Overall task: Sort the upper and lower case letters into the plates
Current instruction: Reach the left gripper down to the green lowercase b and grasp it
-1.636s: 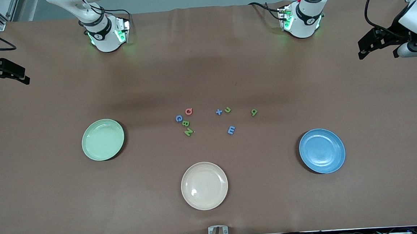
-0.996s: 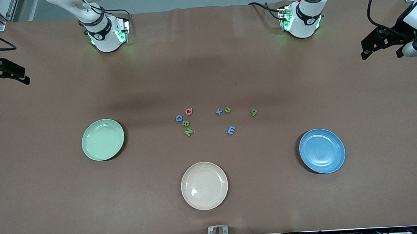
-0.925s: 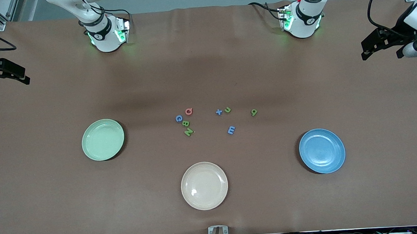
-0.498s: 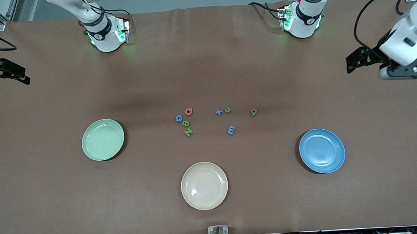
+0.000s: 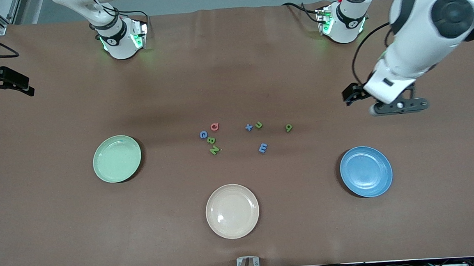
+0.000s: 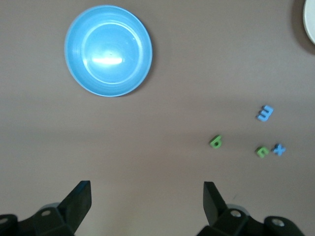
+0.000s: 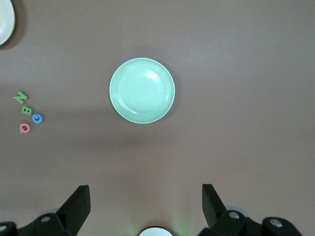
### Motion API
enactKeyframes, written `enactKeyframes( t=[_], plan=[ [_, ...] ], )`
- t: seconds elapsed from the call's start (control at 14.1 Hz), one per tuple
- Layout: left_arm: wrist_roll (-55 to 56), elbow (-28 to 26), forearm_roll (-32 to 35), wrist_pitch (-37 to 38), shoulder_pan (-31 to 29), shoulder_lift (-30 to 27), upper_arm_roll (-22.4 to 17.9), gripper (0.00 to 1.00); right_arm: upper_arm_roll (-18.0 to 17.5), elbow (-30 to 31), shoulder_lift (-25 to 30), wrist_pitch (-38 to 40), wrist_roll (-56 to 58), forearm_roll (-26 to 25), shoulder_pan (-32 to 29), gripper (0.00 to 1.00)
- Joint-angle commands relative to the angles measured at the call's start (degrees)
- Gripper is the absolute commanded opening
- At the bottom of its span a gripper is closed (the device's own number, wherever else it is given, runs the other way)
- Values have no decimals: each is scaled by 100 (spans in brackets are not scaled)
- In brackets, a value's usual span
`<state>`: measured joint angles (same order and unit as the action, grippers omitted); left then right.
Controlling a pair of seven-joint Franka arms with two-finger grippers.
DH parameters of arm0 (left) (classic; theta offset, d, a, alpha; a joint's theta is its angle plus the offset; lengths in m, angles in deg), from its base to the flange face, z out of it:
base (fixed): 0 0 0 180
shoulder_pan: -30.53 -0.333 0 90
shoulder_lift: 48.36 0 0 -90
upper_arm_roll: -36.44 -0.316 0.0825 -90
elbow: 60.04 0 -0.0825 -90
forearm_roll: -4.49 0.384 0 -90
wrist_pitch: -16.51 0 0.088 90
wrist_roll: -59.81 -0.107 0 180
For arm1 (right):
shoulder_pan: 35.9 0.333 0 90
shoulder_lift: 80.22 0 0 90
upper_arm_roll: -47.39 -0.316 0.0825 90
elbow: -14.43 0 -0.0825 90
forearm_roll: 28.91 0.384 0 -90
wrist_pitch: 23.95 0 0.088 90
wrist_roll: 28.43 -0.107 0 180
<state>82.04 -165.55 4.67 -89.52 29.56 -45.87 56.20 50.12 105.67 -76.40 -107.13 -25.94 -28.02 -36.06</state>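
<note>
Hovering my left gripper [image 5: 352, 94], fingers apart, over bare table above the blue plate [image 5: 366, 171]; letters [image 5: 237, 136] lie between the green and blue plates, right gripper [image 5: 16, 86] waits spread wide.

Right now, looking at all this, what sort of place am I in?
Most likely a robotics lab test bench. Two arms are bolted to a cloth-covered table; the left gripper hangs over bare cloth, the right gripper waits at the table's edge. Toy letters and plates lie between.
</note>
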Motion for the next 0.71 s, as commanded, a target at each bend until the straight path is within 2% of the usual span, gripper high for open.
enactKeyframes(
  t=[0.0, 0.36, 0.64],
  plan=[
    [535, -829, 35, -891, -17, -65, 204, 100, -54, 183, 171, -32, 50, -89, -63, 100],
    [1053, -1612, 52, -2060, 0, 321, 634, 100, -54, 139, 171, -14, 23, -89, -72, 100],
    [1554, -1982, 79, -3080, 262, 830, 723, 98, -54, -115, 93, -5, 5, -80, -54, 100]
  ],
)
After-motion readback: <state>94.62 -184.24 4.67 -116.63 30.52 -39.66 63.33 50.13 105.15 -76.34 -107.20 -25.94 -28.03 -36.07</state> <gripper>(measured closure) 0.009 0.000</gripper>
